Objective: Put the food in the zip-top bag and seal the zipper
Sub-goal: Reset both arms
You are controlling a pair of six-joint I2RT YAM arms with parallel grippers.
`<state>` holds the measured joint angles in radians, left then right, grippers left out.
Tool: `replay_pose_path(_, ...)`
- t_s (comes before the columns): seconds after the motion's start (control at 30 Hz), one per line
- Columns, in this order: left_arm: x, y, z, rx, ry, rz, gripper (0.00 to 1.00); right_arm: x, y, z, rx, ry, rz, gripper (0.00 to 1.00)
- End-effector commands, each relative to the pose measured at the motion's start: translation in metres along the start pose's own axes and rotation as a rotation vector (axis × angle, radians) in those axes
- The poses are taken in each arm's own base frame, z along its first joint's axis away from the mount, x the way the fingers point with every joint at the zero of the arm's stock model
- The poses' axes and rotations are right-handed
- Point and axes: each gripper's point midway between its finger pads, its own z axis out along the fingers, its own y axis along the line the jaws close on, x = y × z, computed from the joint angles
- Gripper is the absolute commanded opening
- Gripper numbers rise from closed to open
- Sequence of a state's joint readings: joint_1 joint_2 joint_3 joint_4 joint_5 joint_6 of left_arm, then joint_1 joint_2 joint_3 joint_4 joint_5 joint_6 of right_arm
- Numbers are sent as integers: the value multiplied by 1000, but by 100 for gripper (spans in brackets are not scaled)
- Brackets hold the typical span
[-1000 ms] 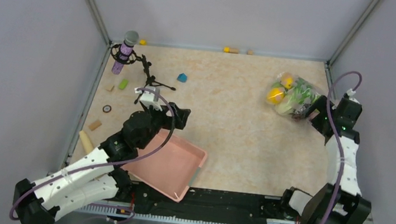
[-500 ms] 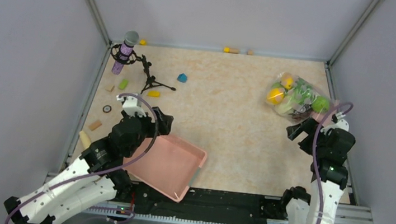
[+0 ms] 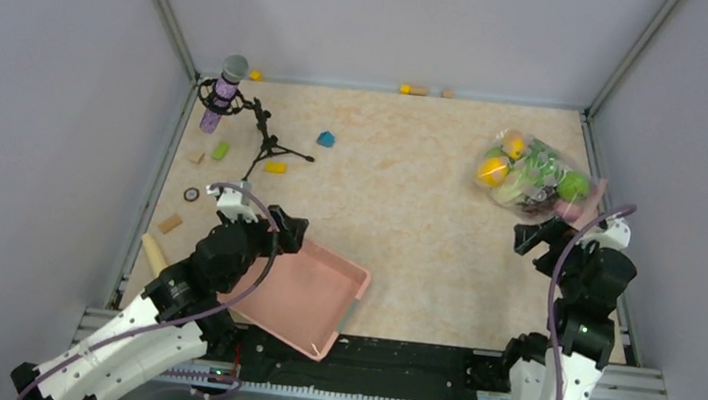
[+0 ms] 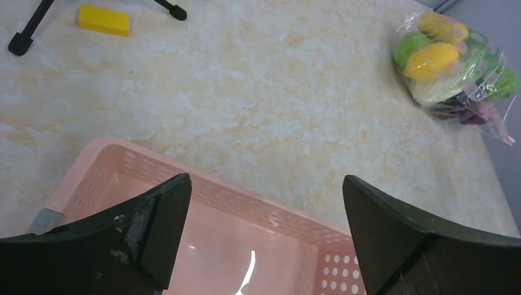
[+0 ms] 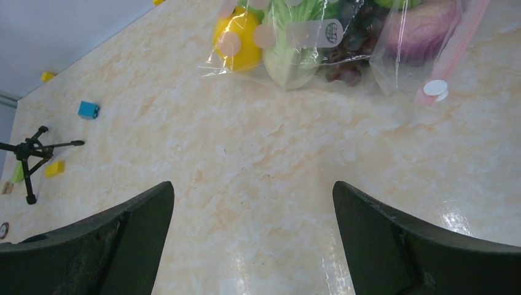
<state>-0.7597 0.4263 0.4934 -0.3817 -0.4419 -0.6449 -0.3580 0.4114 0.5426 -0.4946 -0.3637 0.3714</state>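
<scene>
The zip-top bag (image 3: 534, 176) lies at the far right of the table, full of the food. Through the plastic I see a yellow lemon (image 5: 236, 37), lettuce (image 5: 295, 58), dark grapes (image 5: 347, 64) and a purple onion (image 5: 424, 31). The pink zipper (image 5: 458, 46) runs along the bag's right edge, with a white slider (image 5: 436, 88) at its near end. My right gripper (image 3: 532, 235) is open and empty, a short way nearer than the bag and apart from it. My left gripper (image 3: 288, 229) is open and empty above the far rim of the pink basket (image 4: 123, 160).
The pink basket (image 3: 304, 295) sits near the left arm's base. A microphone (image 3: 224, 93) and a black tripod (image 3: 271, 140) stand at the far left. Among them lie small blocks: blue (image 3: 326, 139), yellow (image 3: 276, 167) and green (image 3: 221, 151). Walls enclose the table.
Both arms have drawn back toward the near edge. The right gripper has come away from the bag's right end, and the left gripper has moved back over the basket. The bag stays put.
</scene>
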Motion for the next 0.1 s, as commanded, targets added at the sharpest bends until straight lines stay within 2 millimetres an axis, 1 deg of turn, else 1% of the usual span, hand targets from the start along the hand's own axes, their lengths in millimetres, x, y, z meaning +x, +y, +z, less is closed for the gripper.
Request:
replay_pose_path(0.0, -12, -10, 1, 42, -49, -29, 98, -13, 2, -3, 1, -63, -17, 99)
replay_pose_path(0.07, -11, -11, 1, 44, -44, -28, 98, -12, 5, -3, -14, -61, -19, 99)
